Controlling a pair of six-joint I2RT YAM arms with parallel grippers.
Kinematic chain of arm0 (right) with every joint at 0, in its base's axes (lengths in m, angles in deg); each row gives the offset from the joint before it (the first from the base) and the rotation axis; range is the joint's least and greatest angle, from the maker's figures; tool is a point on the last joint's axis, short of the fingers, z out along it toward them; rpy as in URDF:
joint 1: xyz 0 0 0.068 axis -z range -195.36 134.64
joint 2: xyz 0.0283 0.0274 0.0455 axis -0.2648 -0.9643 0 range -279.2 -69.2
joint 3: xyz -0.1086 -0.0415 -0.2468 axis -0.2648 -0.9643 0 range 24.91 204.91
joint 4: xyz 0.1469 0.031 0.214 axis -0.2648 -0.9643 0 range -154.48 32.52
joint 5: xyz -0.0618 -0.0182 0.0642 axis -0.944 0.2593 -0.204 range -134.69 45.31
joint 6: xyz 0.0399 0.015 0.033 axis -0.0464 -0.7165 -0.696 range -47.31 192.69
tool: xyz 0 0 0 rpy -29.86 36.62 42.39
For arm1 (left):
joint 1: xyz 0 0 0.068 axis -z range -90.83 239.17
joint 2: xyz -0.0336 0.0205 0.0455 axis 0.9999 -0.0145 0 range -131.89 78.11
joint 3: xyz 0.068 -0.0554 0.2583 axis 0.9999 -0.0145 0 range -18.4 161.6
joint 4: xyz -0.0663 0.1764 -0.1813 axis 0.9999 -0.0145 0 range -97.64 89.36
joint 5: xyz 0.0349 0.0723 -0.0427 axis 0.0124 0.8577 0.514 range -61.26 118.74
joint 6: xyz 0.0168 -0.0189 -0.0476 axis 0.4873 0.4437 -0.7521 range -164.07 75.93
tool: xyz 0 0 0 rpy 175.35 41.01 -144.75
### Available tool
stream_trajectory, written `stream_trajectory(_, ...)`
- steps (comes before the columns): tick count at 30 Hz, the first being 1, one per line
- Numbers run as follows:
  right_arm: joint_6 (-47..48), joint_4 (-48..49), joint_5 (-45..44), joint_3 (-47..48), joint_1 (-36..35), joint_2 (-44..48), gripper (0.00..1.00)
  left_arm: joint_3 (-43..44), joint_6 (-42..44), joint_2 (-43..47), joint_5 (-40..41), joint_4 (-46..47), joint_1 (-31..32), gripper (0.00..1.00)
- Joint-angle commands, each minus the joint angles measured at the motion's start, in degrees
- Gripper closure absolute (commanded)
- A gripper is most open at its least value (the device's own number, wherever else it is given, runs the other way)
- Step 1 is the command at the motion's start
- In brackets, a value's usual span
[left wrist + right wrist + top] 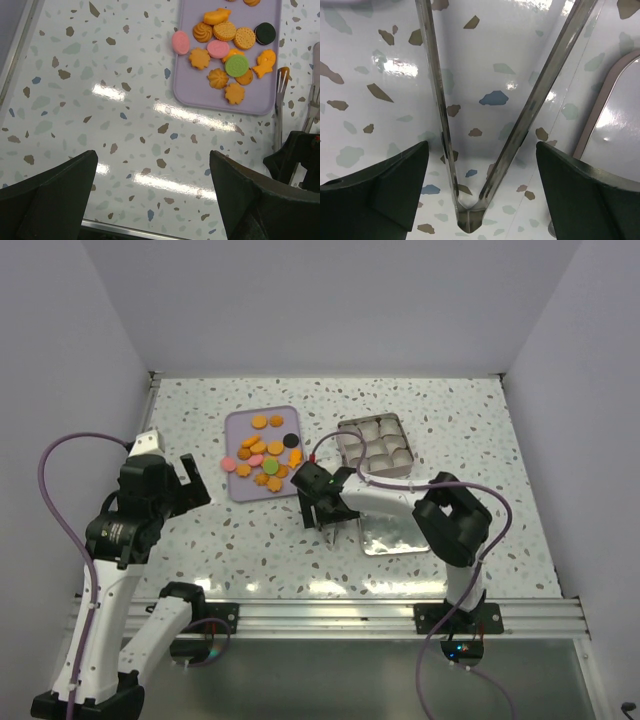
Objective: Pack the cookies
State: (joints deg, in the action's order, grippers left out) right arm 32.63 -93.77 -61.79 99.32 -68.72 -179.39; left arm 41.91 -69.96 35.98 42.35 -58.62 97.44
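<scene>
The cookies (262, 452), mostly orange with a few pink, one green and one black, lie on the lilac tray (240, 425); they also show in the left wrist view (225, 47). The square metal tin (375, 445) with compartments stands right of the tray. My right gripper (325, 502) is open low over the table, its fingers on either side of metal tongs (440, 100) and not touching them. The tongs lie in a V, hinge nearest the camera. The tongs' tips (281, 82) reach beside the tray's near right corner. My left gripper (185, 485) is open and empty, left of the tray.
The tin's lid (392, 532) lies flat in front of the tin, just right of my right gripper; its rim shows in the right wrist view (615, 115). White walls close in the table on three sides. A metal rail runs along the near edge (330, 615).
</scene>
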Motion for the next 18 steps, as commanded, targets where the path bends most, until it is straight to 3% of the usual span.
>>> stream_trajectory(1, -1.08, 0.70, -3.99, 2.40, -0.16, -0.55, 0.09, 1.56, 1.19, 0.73, -0.77, 0.14, 0.25, 0.00)
stream_trajectory(6, -1.87, 2.72, -4.17, 3.11, 0.45, -2.65, 0.21, 1.21, 1.37, 0.56, -1.21, 0.41, 0.25, 0.00)
stream_trajectory(10, -2.40, 3.59, -2.94, 2.93, 0.54, -4.59, 0.43, 0.86, 1.54, 0.47, -1.13, 0.76, 0.43, 0.00)
stream_trajectory(15, -2.57, 3.60, -2.76, -0.05, 0.63, -2.67, 0.60, 0.68, 1.54, 0.82, -0.95, 0.93, 0.69, 0.00)
stream_trajectory(18, -2.40, 1.85, -3.55, -1.02, 0.54, -0.03, 0.65, 0.59, 1.54, 1.17, -0.77, 0.93, 0.60, 0.00)
